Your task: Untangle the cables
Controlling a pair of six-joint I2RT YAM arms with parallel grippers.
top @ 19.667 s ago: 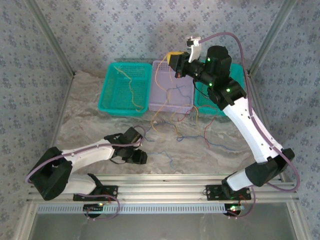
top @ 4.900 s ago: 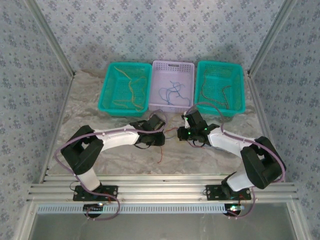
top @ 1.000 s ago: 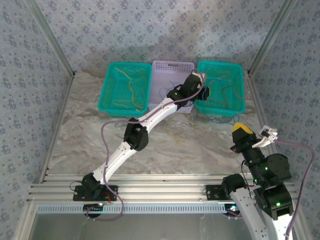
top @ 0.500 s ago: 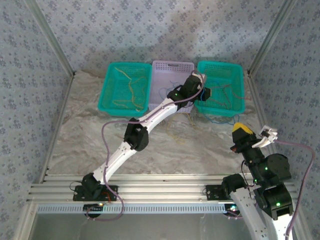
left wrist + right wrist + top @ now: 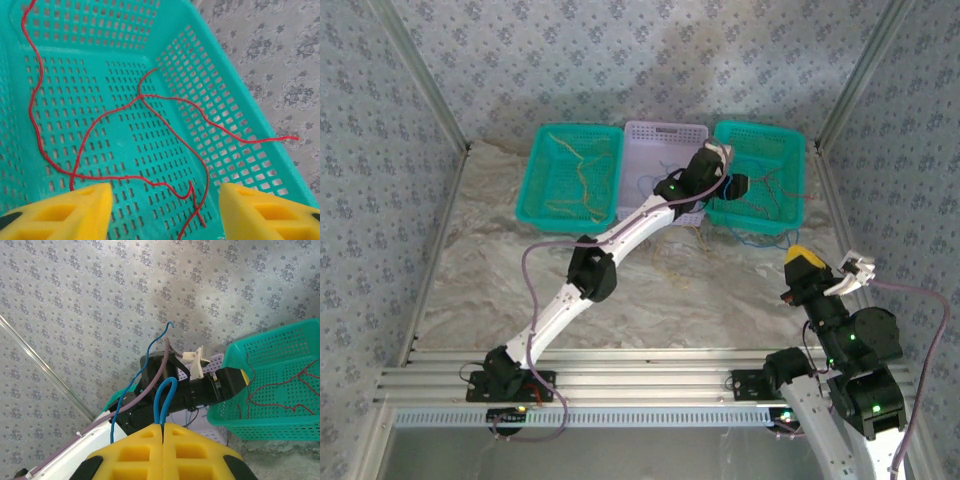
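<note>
over the teal basket [image 5: 235,150], left hand [image 5: 162,215] spread above red cables [image 5: 150,97], right hand [image 5: 163,432] pinching blue cable [image 5: 160,395]

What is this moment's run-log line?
left gripper: open over right teal basket, red cable inside | right gripper: shut on blue cable

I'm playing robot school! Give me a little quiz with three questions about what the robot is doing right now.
1. True or false: the right gripper is pinching a blue cable.
2. Pick one: what colour are the cables lying in the teal basket under the left gripper? A yellow, B red, C blue.
3. Fill in the gap: the middle basket is coloured ____.

Key: 1 true; 2 B; 3 lilac (light purple).
</note>
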